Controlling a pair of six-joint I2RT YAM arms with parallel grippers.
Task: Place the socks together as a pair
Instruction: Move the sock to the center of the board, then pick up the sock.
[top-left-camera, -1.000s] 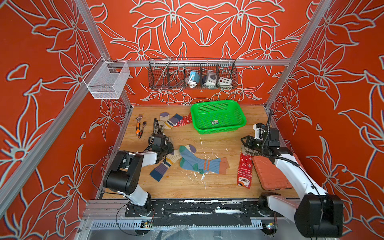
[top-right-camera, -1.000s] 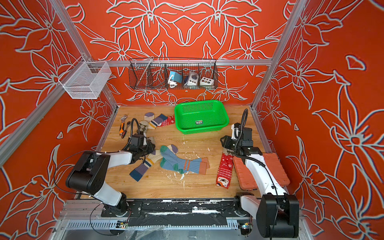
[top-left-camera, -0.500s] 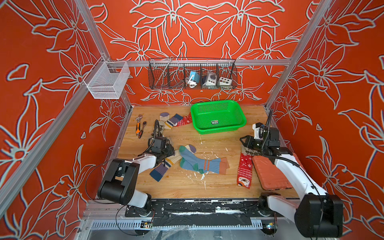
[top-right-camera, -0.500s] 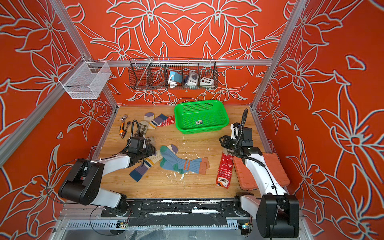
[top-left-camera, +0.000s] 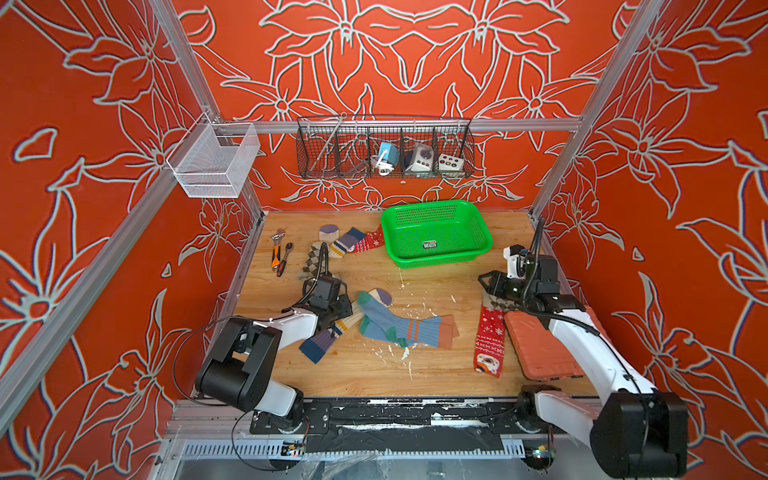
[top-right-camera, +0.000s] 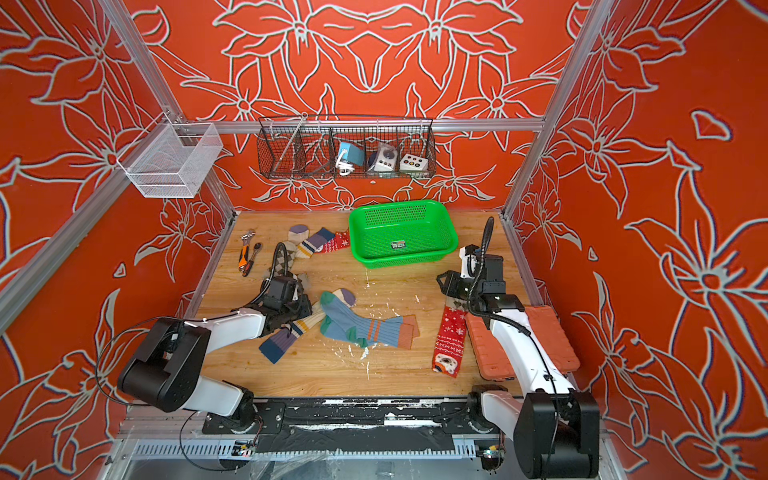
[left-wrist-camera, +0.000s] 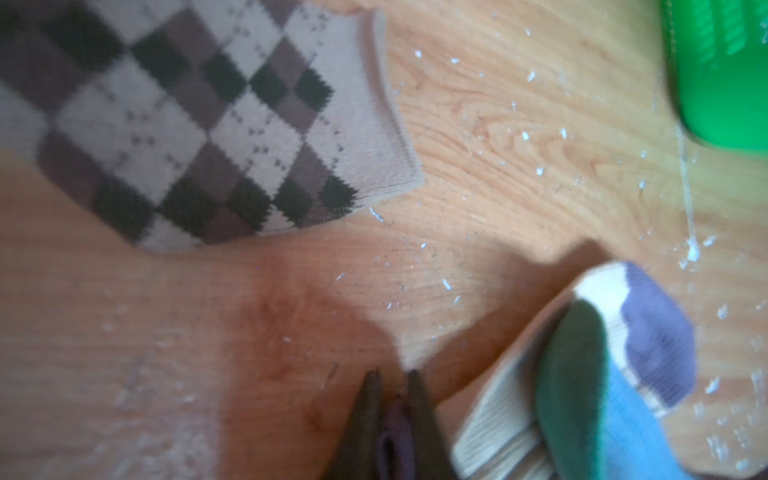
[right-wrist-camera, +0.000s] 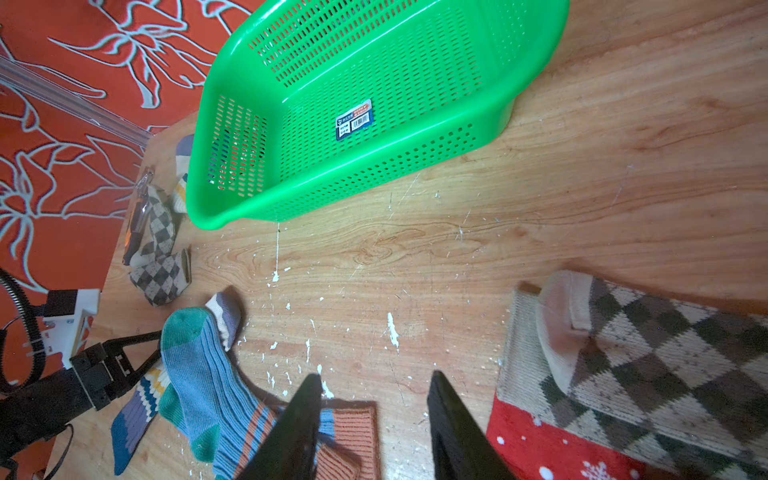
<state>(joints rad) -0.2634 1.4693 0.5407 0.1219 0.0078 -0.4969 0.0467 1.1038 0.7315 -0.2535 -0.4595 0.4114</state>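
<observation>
**Left tool pinched shut beside the cream sock, right tool part open over the table**

Your left gripper (left-wrist-camera: 392, 376) has its jaws together, just beside the cream sock with the purple toe (left-wrist-camera: 648, 332). A purple sliver shows between the tips, too blurred for you to call it a grip. That sock lies mid-table, and the blue ribbed pair (top-left-camera: 399, 328) lies overlapped across its toe end, orange stripes side by side.

Your right gripper (right-wrist-camera: 376, 382) stands part-way open and holds nothing. Mostly wooden table (right-wrist-camera: 540, 187) shows between its fingers, with the orange and blue end of a ribbed sock by the left one. Just beside it an argyle sock (right-wrist-camera: 644, 353) lies across the top of a red snowflake sock (top-left-camera: 488, 340).

At the back left, next to the green basket (top-left-camera: 428, 205), more socks sit in a loose pile (top-left-camera: 345, 245). A second argyle sock (left-wrist-camera: 187, 124) lies ahead of your left gripper.
</observation>
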